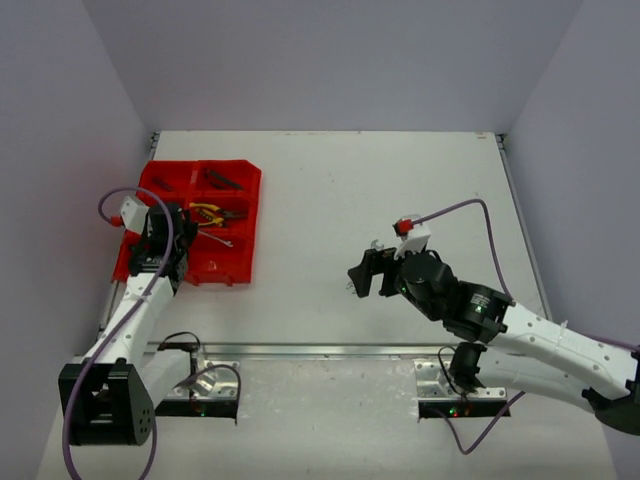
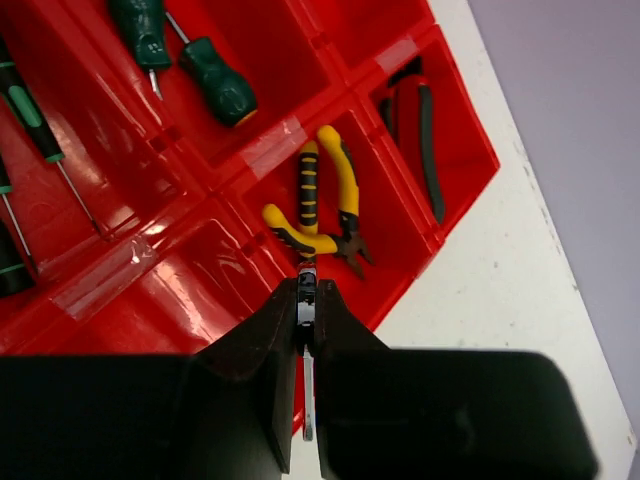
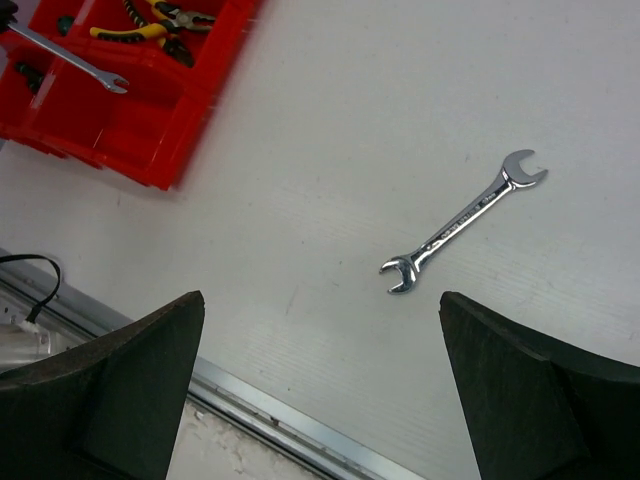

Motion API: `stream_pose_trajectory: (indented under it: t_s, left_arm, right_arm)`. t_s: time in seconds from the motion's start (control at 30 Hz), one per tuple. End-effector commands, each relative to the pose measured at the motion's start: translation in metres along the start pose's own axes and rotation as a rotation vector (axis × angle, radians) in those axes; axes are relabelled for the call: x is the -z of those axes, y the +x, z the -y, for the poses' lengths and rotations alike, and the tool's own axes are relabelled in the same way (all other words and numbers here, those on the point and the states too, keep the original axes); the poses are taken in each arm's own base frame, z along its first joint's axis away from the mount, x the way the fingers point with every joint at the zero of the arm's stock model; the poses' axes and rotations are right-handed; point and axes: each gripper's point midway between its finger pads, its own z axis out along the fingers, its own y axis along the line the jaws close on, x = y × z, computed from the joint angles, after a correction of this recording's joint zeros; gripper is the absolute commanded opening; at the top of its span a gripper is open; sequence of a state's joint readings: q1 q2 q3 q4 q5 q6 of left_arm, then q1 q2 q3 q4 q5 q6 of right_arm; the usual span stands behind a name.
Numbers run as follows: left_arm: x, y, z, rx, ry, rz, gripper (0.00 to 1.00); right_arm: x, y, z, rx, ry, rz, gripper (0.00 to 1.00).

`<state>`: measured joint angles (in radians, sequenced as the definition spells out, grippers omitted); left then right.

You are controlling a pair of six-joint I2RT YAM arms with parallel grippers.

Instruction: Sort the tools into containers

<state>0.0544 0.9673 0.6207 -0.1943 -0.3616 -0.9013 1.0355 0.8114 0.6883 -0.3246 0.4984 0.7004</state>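
My L gripper (image 1: 192, 232) pinching wrench (image 2: 308, 425) over red tray (image 1: 235, 268); R gripper (image 1: 360, 278) spread.
Top: L above tray's middle, R mid-table, well apart. L wrist: jaws pressed on silver shaft, pliers (image 2: 325, 215) in compartment beyond. R wrist: fingers wide, 2nd wrench (image 3: 462, 222) flat on table (image 3: 300, 180).

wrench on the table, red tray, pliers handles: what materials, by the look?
Wrench: metal, probably steel, with a bright chrome-like finish that mirrors the light.
Red tray: looks like moulded plastic, glossy, with soft highlights on its thin walls.
Pliers: the handles seem to be rubbery plastic grips in yellow and black with ribbed bands; the jaws look like dark metal.
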Motion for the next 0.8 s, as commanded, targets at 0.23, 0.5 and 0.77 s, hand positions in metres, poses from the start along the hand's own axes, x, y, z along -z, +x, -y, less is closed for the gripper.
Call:
stream_pose_trajectory:
  t_s: [0.23, 0.5, 0.77]
  left_arm:
    - [-0.010, -0.007, -0.022, 0.052, -0.044, 0.109, 0.09]
    - [0.018, 0.007, -0.006, 0.031, 0.113, 0.013, 0.80]
    - [0.064, -0.036, 0.039, -0.088, 0.194, 0.013, 1.00]
  right_arm:
    - [0.004, 0.001, 0.018, 0.013, 0.051, 0.028, 0.99]
    - [-0.032, 0.026, 0.034, -0.095, 0.195, -0.197, 0.99]
    - [-0.075, 0.043, 0.067, -0.261, 0.425, -0.338, 0.99]
